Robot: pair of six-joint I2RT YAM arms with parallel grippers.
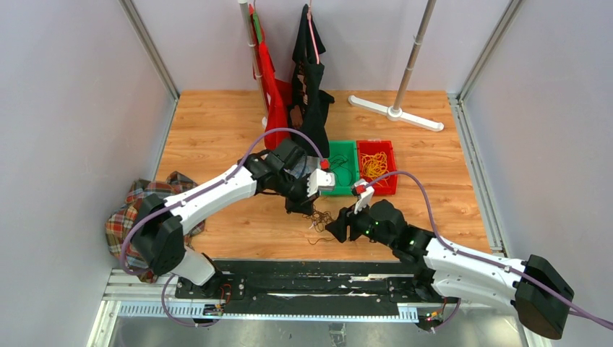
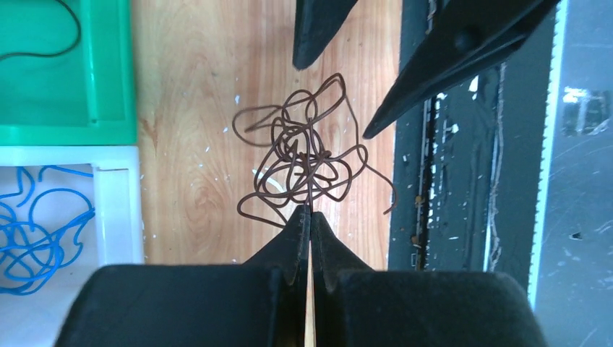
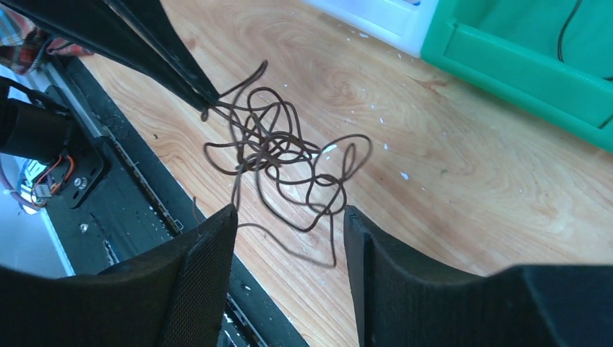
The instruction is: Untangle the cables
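Left tool (image 2: 310, 211) clamped on dark brown wire tangle (image 2: 303, 155) above tabletop (image 2: 188, 87) near edge; right tool (image 3: 289, 217) wide, empty. Tangle not yet unpicked; blue wire loops (image 2: 29, 238) already in white tray (image 2: 119, 210).

From above, the brown cable tangle (image 1: 316, 219) is too small to trace, and its top seems hidden under the left claw (image 1: 302, 207). In the left wrist view the blue cables (image 2: 32, 238) and white tray (image 2: 116, 210) run off the left edge; the green tray (image 2: 108, 87) is cut there too.
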